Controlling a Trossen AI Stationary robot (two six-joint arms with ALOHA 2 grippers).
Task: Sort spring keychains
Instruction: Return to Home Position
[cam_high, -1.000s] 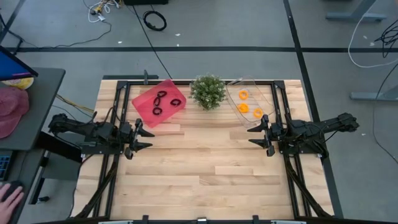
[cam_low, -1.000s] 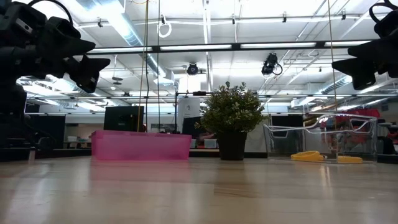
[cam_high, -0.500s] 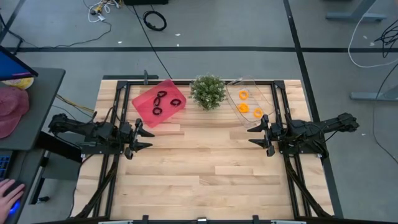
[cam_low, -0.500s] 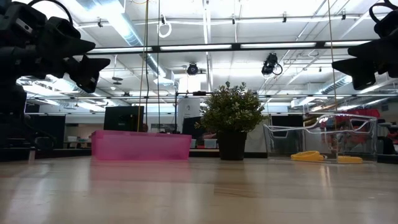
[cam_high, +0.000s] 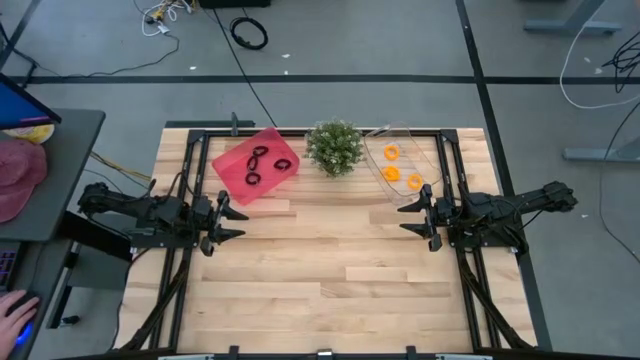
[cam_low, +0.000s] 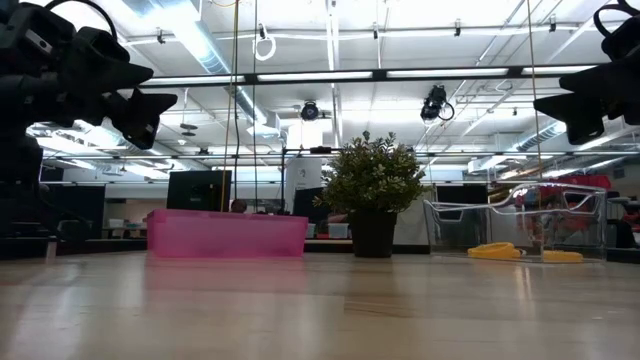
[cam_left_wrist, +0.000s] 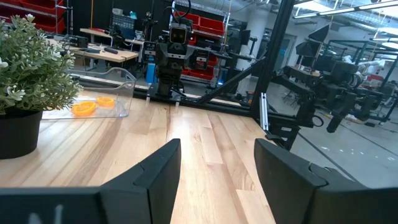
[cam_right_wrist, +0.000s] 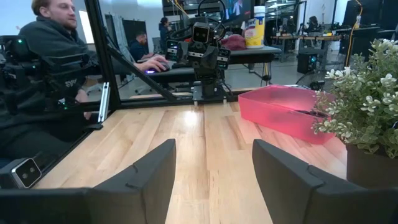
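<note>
While both arms hang at the side edges of the bench (cam_high: 330, 270), four black spring keychains (cam_high: 258, 166) lie in the pink bin (cam_high: 228, 160) by its back left corner. Three orange spring keychains (cam_high: 392, 173) lie in the clear bin (cam_high: 408, 160) toward the back right corner, with a potted plant (cam_high: 334, 147) between the bins. The left gripper (cam_high: 244, 225) and right gripper (cam_high: 401, 219) are half open, holding nothing. Nothing on the bench has shifted since a second ago. Each loop lies flat, opening upward — too small to tell a long axis.
</note>
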